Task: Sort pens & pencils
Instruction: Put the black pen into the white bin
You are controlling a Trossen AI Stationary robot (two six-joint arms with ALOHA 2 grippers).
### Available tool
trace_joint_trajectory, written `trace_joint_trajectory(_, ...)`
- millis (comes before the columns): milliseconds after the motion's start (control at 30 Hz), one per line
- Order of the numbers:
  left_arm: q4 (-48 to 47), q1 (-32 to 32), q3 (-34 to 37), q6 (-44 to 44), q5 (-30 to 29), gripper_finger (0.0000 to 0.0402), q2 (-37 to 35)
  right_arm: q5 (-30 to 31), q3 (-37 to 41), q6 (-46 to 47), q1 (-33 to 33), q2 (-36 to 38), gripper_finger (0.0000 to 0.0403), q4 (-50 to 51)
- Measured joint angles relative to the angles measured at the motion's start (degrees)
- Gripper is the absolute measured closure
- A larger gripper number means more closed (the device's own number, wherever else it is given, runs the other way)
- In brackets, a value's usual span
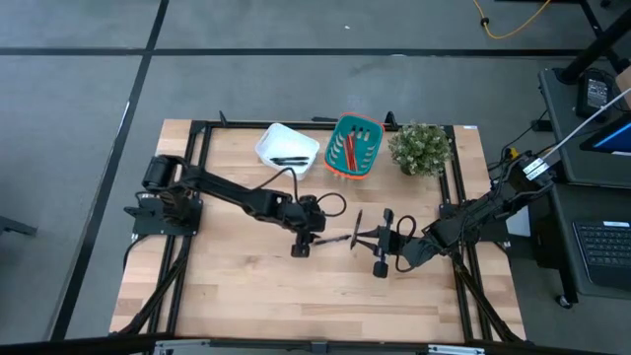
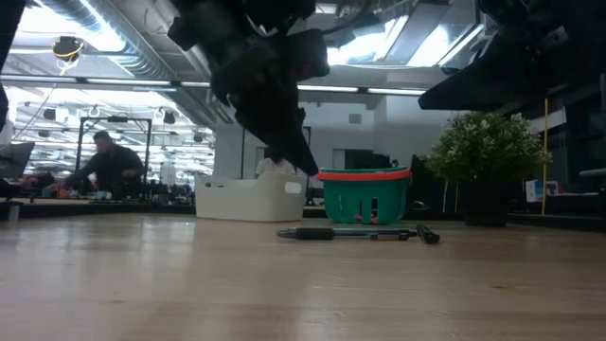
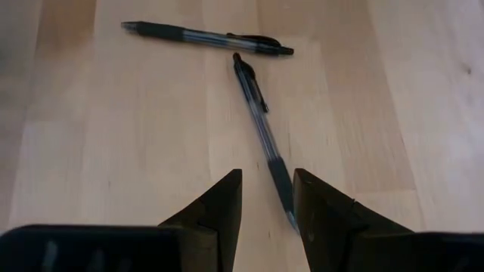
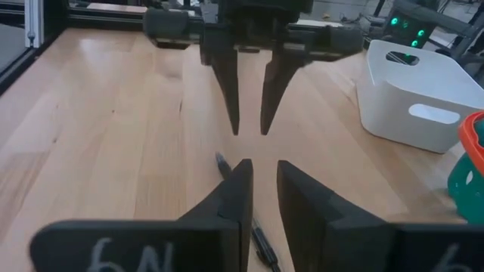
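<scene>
My left fingers (image 3: 266, 208) hang released above the middle of the worktop (image 1: 237, 296), spread on either side of the tip end of one pen (image 3: 261, 128). My right fingers (image 4: 263, 193) face them from the other side, parted a little and grasping nothing. A second pen (image 3: 204, 38) lies just beyond the first, its clip end almost touching it.

The risk I see is crowding. Both sets of fingers point at the same spot, so if both close in they could knock together or flick the pen away. I am also over the pen's tapered tip rather than its barrel; a pinch there could let it swivel or slip out. Dragging it may nudge the neighbouring pen too.

Toward the far edge sit two containers. The white bin (image 1: 287, 150) holds at least one black pen. The green basket (image 1: 354, 147) beside it holds the red and orange pencils (image 1: 351, 148). A potted plant (image 1: 421, 148) stands next to the basket.
</scene>
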State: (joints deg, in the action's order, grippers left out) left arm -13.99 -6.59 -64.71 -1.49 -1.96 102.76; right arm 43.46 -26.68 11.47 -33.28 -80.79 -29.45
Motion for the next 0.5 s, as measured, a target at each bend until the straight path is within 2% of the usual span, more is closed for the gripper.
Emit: trace_joint_trajectory(500, 3.03, -2.44, 0.07, -2.91, -0.02, 0.0289, 1.59, 0.45, 0.0, -0.1, 0.07, 0.0, 0.0338, -0.02)
